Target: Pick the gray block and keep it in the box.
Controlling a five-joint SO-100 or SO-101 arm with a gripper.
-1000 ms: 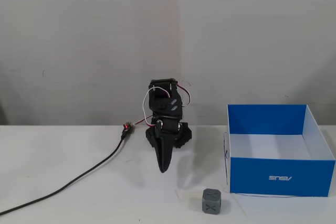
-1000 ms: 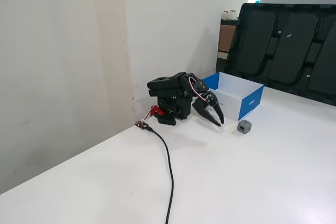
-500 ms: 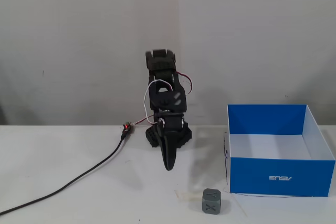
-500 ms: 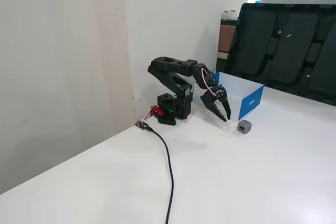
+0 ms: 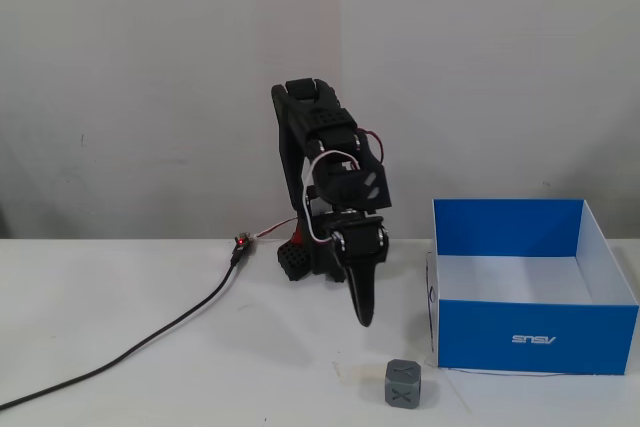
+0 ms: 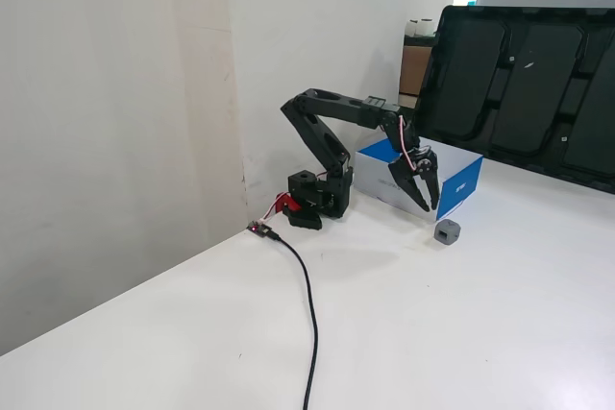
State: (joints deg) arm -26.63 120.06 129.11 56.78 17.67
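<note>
The gray block [image 5: 403,384] sits on the white table [image 5: 150,377], just off the box's [image 5: 535,337] near corner at about eight o'clock from it in a fixed view, and well clear of the gripper [image 5: 362,319]. In that view the gripper hangs above the table, tip down, at roughly eleven o'clock from the block; the fingers look pressed together into one dark wedge. In another fixed view the gripper [image 6: 424,206] shows a slight fork at the tips, so a narrow gap is possible. It holds nothing. The arm is stretched out and angled down, which I judge to be an approach toward the block before the fingers spread. A black cable [image 6: 309,314] trails from the base toward six o'clock. Compared with half a second ago, the arm has reached farther out and swung toward the box side, bringing the tip closer to the block; block and box have not shifted.
</note>
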